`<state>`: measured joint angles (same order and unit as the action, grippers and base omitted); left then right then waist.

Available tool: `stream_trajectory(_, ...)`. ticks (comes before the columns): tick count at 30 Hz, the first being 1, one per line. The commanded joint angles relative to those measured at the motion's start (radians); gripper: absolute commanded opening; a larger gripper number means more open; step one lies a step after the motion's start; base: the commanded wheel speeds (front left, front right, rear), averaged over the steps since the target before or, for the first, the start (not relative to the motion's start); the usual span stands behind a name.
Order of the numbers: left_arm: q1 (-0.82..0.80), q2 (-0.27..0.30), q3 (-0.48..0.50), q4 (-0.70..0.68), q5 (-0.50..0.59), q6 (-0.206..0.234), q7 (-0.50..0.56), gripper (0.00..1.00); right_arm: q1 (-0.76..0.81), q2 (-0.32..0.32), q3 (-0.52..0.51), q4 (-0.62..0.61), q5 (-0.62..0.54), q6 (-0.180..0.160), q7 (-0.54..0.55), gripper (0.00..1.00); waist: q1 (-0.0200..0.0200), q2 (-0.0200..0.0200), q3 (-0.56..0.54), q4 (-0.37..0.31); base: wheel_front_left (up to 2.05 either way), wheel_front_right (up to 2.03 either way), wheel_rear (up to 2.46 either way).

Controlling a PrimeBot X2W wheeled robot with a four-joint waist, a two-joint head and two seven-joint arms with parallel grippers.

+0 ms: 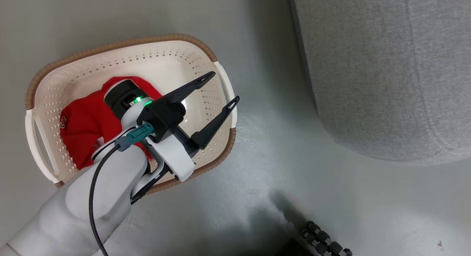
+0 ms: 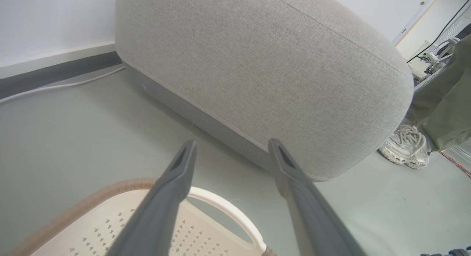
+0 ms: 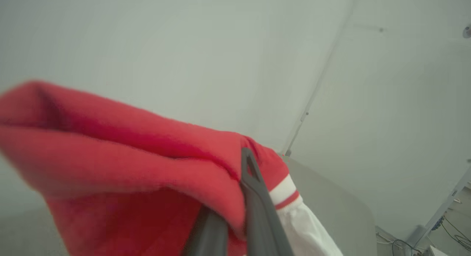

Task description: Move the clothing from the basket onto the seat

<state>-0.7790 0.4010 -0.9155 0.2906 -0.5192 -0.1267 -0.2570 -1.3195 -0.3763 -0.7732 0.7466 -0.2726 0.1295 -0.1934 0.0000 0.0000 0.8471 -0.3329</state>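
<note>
The cream basket (image 1: 220, 76) stands on the floor at the left, with red clothing (image 1: 86, 123) lying in it, partly hidden by my left arm. My left gripper (image 1: 225, 86) hovers open over the basket's right end, empty, fingers pointing toward the grey seat (image 1: 386, 72). In the left wrist view the left gripper (image 2: 232, 142) has its fingers spread above the basket rim (image 2: 220, 201), facing the seat's rounded side (image 2: 257, 64). My right gripper (image 3: 241, 164) is shut on a red garment (image 3: 128, 156) with a white sleeve and striped cuff, held up in the air.
Grey floor lies between basket and seat. A person's pale shoe (image 2: 404, 147) and olive trouser leg (image 2: 445, 98) stand beside the seat's far end. A white cable (image 2: 55, 86) runs along the wall. My base's black rollers (image 1: 323, 241) show at the bottom.
</note>
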Motion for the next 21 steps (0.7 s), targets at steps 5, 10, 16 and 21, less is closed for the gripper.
stream_trajectory(5, 0.009, 0.009, 0.040, -0.022, 0.007, -0.004, -0.005, 1.00, 0.047, 0.066, -0.025, -0.005, 0.006, 0.001, -0.007, 0.00, 0.0000, 0.0000, 0.025, 0.031, 0.00, 0.00, 0.00)
stream_trajectory(10, 0.018, -0.007, 0.066, -0.024, 0.004, -0.004, -0.005, 1.00, 0.096, 0.076, -0.046, 0.062, 0.005, 0.001, -0.006, 0.00, 0.0000, 0.0000, 0.018, 0.066, 0.00, 0.00, 0.00)
stream_trajectory(16, 0.039, -0.027, 0.086, -0.019, 0.004, -0.004, -0.005, 1.00, 0.169, 0.054, 0.041, 0.219, 0.038, 0.001, -0.037, 1.00, 0.0000, 0.0000, -0.020, 0.089, 0.00, 0.00, 0.00)
stream_trajectory(21, 0.047, -0.046, 0.086, -0.004, 0.001, -0.004, -0.005, 1.00, 0.233, 0.046, 0.137, 0.277, 0.086, 0.001, -0.064, 1.00, 0.0000, 0.0000, -0.072, 0.100, 0.00, 0.00, 0.00)
